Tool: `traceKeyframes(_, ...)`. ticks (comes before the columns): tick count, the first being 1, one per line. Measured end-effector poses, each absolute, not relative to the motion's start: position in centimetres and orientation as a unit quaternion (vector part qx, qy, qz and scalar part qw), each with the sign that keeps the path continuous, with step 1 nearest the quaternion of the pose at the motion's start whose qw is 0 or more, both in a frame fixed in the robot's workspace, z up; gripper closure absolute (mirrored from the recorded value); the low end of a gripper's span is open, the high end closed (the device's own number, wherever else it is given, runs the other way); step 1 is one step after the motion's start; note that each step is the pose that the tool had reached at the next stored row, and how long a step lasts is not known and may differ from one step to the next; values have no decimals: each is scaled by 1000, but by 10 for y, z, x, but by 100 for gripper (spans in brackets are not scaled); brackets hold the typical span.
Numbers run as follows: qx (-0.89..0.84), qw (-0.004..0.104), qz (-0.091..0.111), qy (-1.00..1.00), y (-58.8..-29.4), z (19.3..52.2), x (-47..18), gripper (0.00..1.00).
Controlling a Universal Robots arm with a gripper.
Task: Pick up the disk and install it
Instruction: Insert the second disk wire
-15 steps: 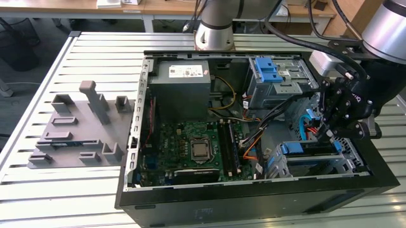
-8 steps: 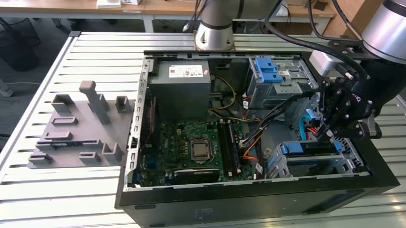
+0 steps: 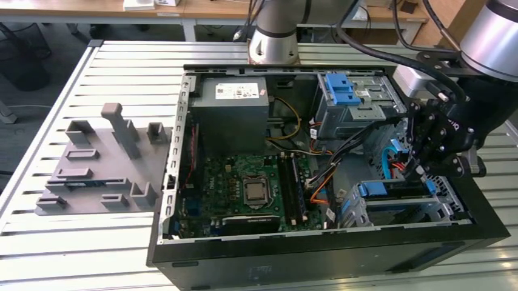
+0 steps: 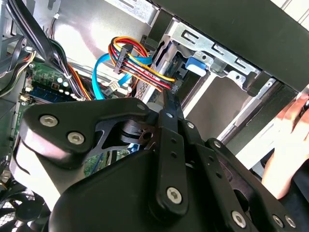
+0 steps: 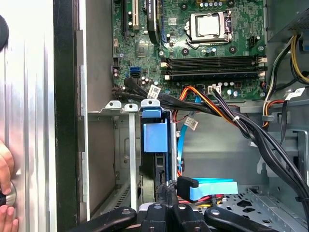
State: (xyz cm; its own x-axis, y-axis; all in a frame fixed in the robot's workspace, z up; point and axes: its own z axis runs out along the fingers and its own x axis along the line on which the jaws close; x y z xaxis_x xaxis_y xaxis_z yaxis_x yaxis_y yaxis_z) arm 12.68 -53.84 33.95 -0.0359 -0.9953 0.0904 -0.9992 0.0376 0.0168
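Observation:
The disk [image 5: 155,133] stands on edge in a slot of the lower metal drive cage [image 5: 113,108], its blue carrier tab toward the motherboard. In the exterior view the disk [image 3: 394,189] shows as a black strip with blue tabs at its ends in the cage [image 3: 441,206] at the case's near right corner. My gripper [image 5: 167,189] is at the disk's other end, beside a black cable plug [image 5: 187,184], with its fingers closed together. Whether they pinch the disk's edge is hidden. In the exterior view my gripper [image 3: 410,174] hangs just above the cage. In the second wrist view the gripper [image 4: 168,99] tapers to one tip.
The open case [image 3: 324,257] holds a power-supply box [image 3: 230,115], a motherboard [image 3: 251,188], an upper cage with a blue latch [image 3: 344,91] and loose cable bundles [image 5: 251,128]. A person's hand [image 5: 5,193] rests outside the case wall. A grey fixture [image 3: 97,163] sits on the slatted table.

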Motion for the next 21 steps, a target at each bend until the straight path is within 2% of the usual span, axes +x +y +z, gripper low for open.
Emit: traceKeyframes(21,693,26,38,-720,-539,358,104,89)
